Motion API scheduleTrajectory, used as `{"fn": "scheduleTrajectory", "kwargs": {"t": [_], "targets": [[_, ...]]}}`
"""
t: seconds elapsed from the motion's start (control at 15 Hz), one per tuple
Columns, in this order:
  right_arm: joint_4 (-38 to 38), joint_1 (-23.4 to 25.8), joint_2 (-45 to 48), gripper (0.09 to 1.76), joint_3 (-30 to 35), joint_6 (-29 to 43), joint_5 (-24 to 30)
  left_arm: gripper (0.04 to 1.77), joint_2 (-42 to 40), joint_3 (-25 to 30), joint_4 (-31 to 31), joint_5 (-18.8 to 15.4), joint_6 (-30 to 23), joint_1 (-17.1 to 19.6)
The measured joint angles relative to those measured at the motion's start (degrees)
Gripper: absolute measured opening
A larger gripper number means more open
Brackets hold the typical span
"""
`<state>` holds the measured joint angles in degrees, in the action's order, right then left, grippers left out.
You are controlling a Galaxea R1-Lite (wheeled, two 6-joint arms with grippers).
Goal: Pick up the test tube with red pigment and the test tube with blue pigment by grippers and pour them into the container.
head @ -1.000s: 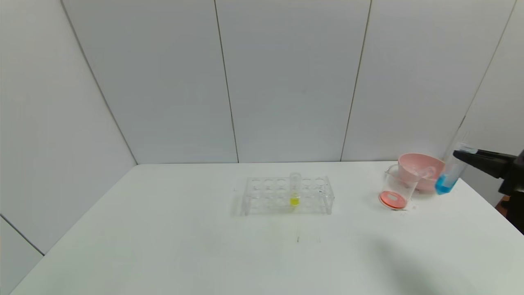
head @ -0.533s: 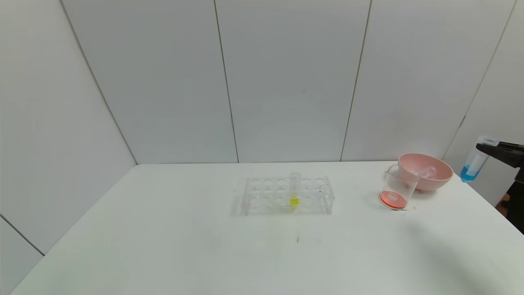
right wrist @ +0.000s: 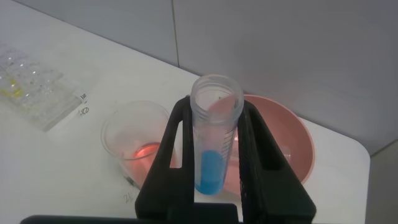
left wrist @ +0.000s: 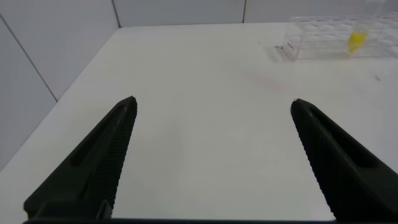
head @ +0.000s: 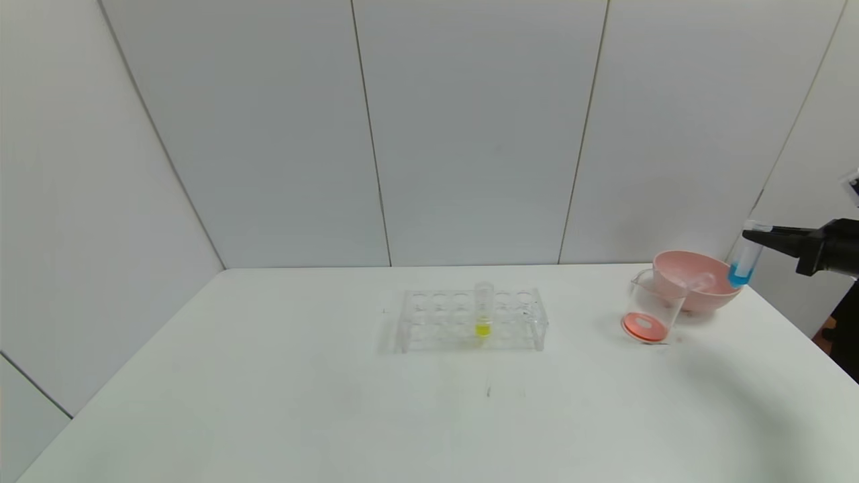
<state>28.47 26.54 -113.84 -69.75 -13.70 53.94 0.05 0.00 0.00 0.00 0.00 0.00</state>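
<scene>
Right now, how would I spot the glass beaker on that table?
Look to the white table's far right corner, where a pink bowl sits. The container stands touching its left side: clear glass, with red-orange liquid at the bottom, unlike the opaque bowl.

A white table [head: 268, 402] stands against pale grey panelled walls [head: 470, 134] with thin vertical seams.

The test tube with blue pigment [head: 743, 258] is clear plastic with bright blue liquid at its bottom. The right claw [head: 757, 233] is black, as is the left claw [left wrist: 211, 124], whose inner faces carry fine ridges. The container [head: 649, 310] is clear glass with red-orange liquid across its base. The bowl [head: 698, 282] is pink. The rack [head: 470, 322] is transparent, and its single tube [head: 483, 310] holds yellow liquid. The desk [head: 302, 402] is white; the wall panels [head: 470, 134] are pale grey.
</scene>
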Motion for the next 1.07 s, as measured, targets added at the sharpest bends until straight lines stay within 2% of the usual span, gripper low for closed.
{"fn": "scheduleTrajectory", "kwargs": {"t": [0.13,0.27,0.4,0.6,0.73,0.87,1.07], "targets": [[-2.1,-1.2,-1.7,0.47,-1.9,-0.9,0.0,1.76,0.0,0.0,0.0,0.0,0.0,0.0],[-8.1,-2.4,-2.6,0.47,-5.5,-3.1,-0.3,1.76,0.0,0.0,0.0,0.0,0.0,0.0],[-18.9,-3.4,-2.9,0.47,-11.7,-7.9,-1.9,1.76,0.0,0.0,0.0,0.0,0.0,0.0],[-44.3,-4.5,-3.6,0.47,-25.3,-19.7,-5.1,1.76,0.0,0.0,0.0,0.0,0.0,0.0],[-57.2,-5.6,-4.8,0.47,-35.0,-26.2,-8.8,1.76,0.0,0.0,0.0,0.0,0.0,0.0],[-64.3,-7.5,-6.3,0.47,-41.2,-33.0,-14.3,1.76,0.0,0.0,0.0,0.0,0.0,0.0],[-70.3,-10.5,-7.6,0.47,-43.9,-42.8,-20.6,1.76,0.0,0.0,0.0,0.0,0.0,0.0]]}}
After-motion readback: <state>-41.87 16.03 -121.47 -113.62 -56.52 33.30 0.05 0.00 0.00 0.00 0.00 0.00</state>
